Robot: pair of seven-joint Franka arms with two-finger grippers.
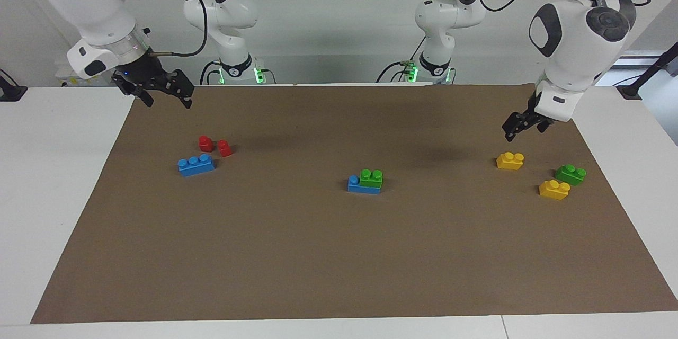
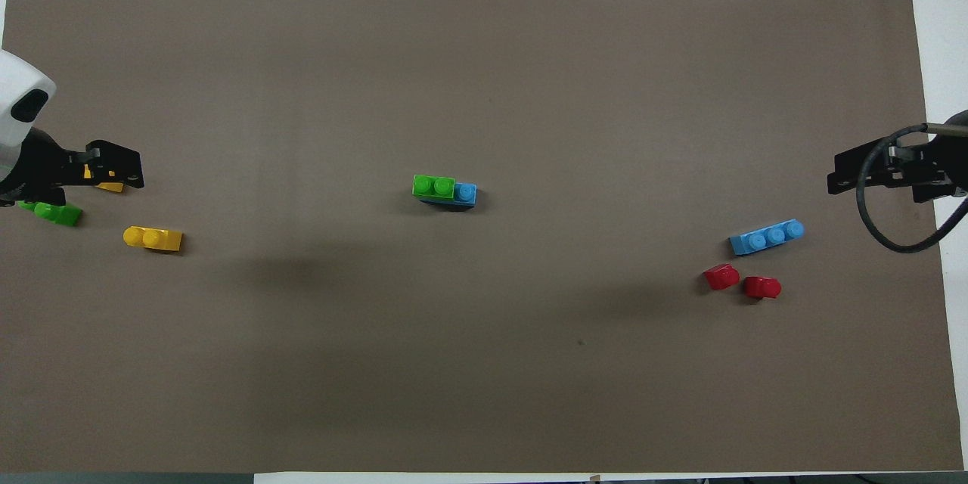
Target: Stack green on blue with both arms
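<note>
A green brick [image 1: 371, 177] sits on one end of a blue brick [image 1: 354, 184] at the middle of the mat; one blue stud stays uncovered. This stack also shows in the overhead view, green [image 2: 433, 187] on blue [image 2: 466, 193]. A second blue brick [image 1: 196, 165] lies toward the right arm's end. A second green brick [image 1: 570, 174] lies toward the left arm's end. My right gripper [image 1: 166, 99] hangs open and empty above the mat's edge. My left gripper [image 1: 526, 128] hangs open and empty above the mat beside a yellow brick [image 1: 510, 160].
Two red one-stud bricks [image 1: 206, 143] [image 1: 225, 148] lie beside the second blue brick, nearer to the robots. A second yellow brick [image 1: 554, 189] lies next to the loose green one. The brown mat [image 1: 339, 265] covers the white table.
</note>
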